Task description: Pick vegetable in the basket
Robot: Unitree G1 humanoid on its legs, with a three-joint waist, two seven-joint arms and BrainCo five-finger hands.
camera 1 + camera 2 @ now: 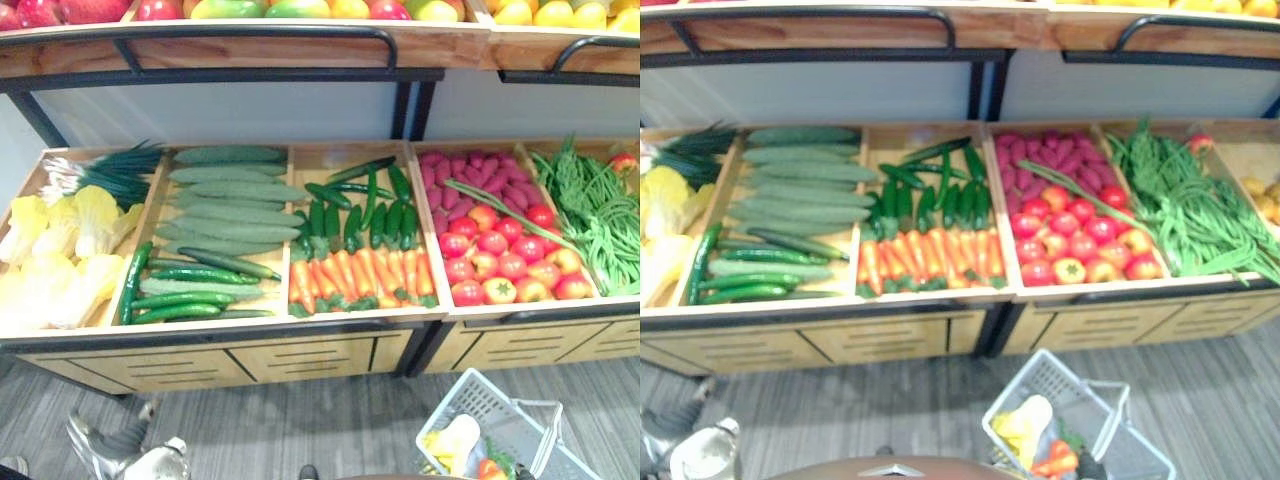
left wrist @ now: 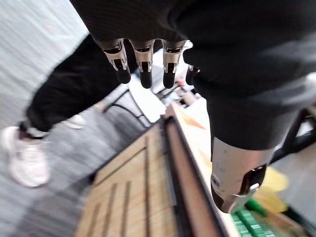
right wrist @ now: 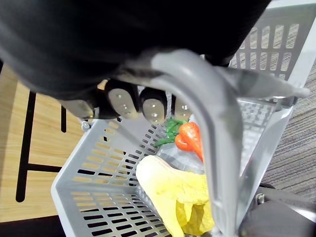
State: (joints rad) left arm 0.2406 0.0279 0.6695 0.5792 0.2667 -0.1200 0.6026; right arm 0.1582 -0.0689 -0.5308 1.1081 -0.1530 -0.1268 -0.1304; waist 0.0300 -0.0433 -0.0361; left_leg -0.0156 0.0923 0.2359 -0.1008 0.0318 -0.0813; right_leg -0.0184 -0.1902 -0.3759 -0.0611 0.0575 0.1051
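A grey plastic basket (image 1: 482, 402) hangs low at the right, in front of the stand. In the right wrist view my right hand (image 3: 148, 104) has its fingers curled round the basket's grey handle (image 3: 213, 129). Inside the basket (image 3: 98, 163) lie a yellow cabbage leaf (image 3: 173, 190) and a carrot (image 3: 190, 138). My left hand (image 1: 100, 448) hangs low at the left by the stand's front. Its fingers (image 2: 143, 61) are straight and hold nothing. The wooden stand (image 1: 300, 325) holds carrots (image 1: 360, 275), large cucumbers (image 1: 225, 205) and tomatoes (image 1: 505, 265).
Other bins hold yellow cabbage (image 1: 60, 250), scallions (image 1: 110, 170), small dark cucumbers (image 1: 365, 210), purple sweet potatoes (image 1: 475, 175) and green beans (image 1: 595, 215). An upper shelf of fruit (image 1: 250, 10) overhangs the back. A person's dark trouser leg and white shoe (image 2: 24, 153) stand near the stand's corner.
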